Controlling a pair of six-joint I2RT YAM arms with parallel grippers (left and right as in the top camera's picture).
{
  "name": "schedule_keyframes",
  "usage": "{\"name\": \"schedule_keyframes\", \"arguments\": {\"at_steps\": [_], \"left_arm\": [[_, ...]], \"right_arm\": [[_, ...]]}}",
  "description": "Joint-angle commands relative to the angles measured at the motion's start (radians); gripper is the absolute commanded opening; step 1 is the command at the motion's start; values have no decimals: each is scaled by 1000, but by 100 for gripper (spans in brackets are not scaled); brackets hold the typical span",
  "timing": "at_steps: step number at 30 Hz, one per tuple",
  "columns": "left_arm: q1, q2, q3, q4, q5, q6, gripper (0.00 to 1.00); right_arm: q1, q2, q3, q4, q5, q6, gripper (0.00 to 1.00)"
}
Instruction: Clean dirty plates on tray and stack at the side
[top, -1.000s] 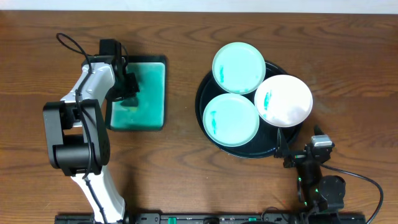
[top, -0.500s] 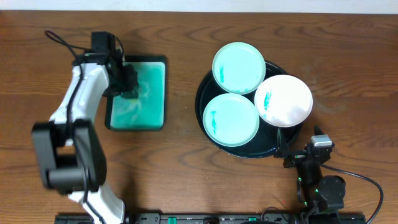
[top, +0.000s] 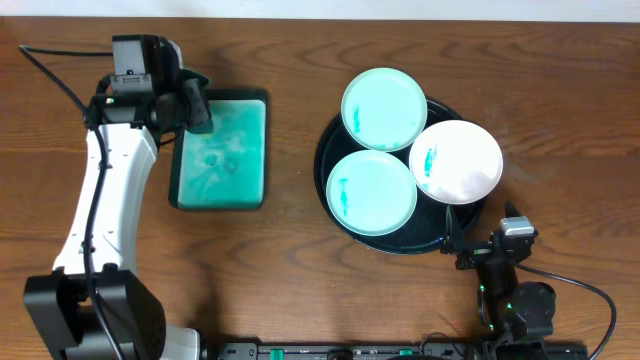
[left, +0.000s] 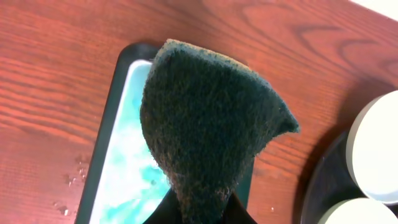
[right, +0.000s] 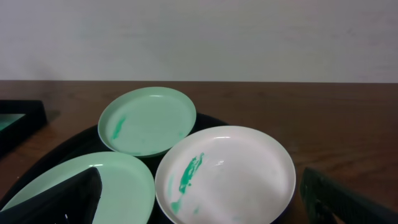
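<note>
While the left gripper (top: 196, 106) is clamping a dark green scouring pad (left: 208, 118) between closed fingers, it is hovering over the far left corner of the teal rectangular tray (top: 235, 165), which is holding pale, streaky teal liquid. A few droplets are sitting on the wooden table (top: 290, 260) just beside that tray's rim. Well apart to the right, the black tray (top: 328, 150) is carrying all three plates. The upper mint plate (top: 384, 108) is overhanging its far rim, the lower mint plate (top: 371, 192) is lying inside it, and the white plate (top: 455, 161) is jutting past its right edge. The three are crowding together, and each is showing a small teal smear. The right gripper (top: 462, 250) is hovering just beside the black tray, its fingers spread wide and holding nothing.
</note>
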Motion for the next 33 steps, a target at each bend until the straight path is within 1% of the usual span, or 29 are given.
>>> {"name": "schedule_keyframes", "arguments": {"at_steps": [1,4,6,8,12,17,22,26,27,30,31,33], "left_arm": [[2,71,-56,63,8,-11,7],[2,174,-89,87,29,-26,7],[3,219,-88,81,105,-28,7],[5,222,-87,90,164,-28,6],[5,140,-52,89,168,-28,7],[5,-22,-41,94,89,-28,7],[2,-74,-47,71,56,-53,8],[2,-27,-93,63,51,-70,7],[2,-6,-106,64,34,-70,7],[2,95,-154,98,-89,-70,7],[4,154,-153,89,-100,-69,7],[8,177,-148,74,-51,-70,7]], "right_arm": [[-7,-3,-3,-3,-1,-12,99],[-7,-3,-3,-3,-1,-12,99],[-7,-3,-3,-3,-1,-12,99],[-7,-3,-3,-3,-1,-12,99],[-7,-3,-3,-3,-1,-12,99],[-7,-3,-3,-3,-1,-12,99],[-7,-3,-3,-3,-1,-12,99],[-7,-3,-3,-3,-1,-12,99],[-7,-3,-3,-3,-1,-12,99],[-7,-3,-3,-3,-1,-12,99],[-7,-3,-3,-3,-1,-12,99],[-7,-3,-3,-3,-1,-12,99]]}}
